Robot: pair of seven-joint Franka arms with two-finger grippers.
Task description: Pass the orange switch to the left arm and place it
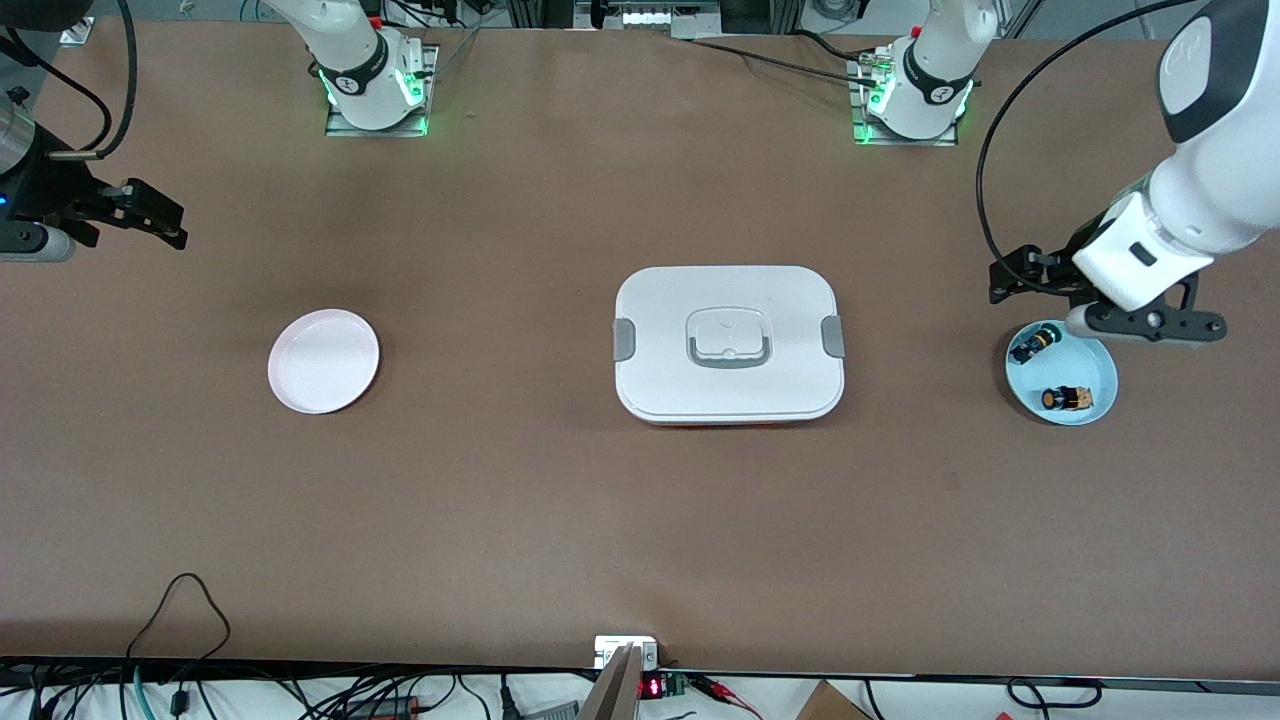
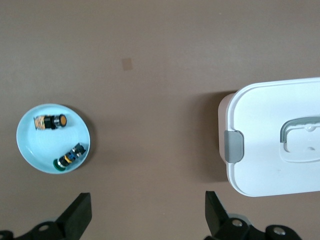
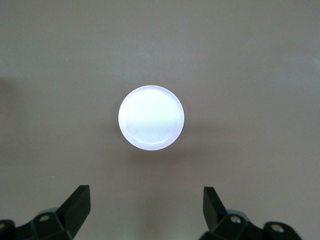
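Observation:
The orange switch (image 1: 1065, 399) lies on its side in a light blue plate (image 1: 1090, 365) at the left arm's end of the table. It also shows in the left wrist view (image 2: 50, 122). My left gripper (image 1: 1150, 324) hovers over the plate's edge, open and empty, its fingertips (image 2: 80, 210) wide apart in the left wrist view. The white box (image 1: 728, 343) stands shut at the table's middle and shows in the left wrist view (image 2: 275, 135). My right gripper (image 1: 40, 235) waits open and empty in the air at the right arm's end.
A black switch with a green-yellow top (image 1: 1035, 343) shares the blue plate, also in the left wrist view (image 2: 70, 157). An empty white plate (image 1: 323, 361) sits toward the right arm's end, also in the right wrist view (image 3: 151, 118). Cables run along the table's front edge.

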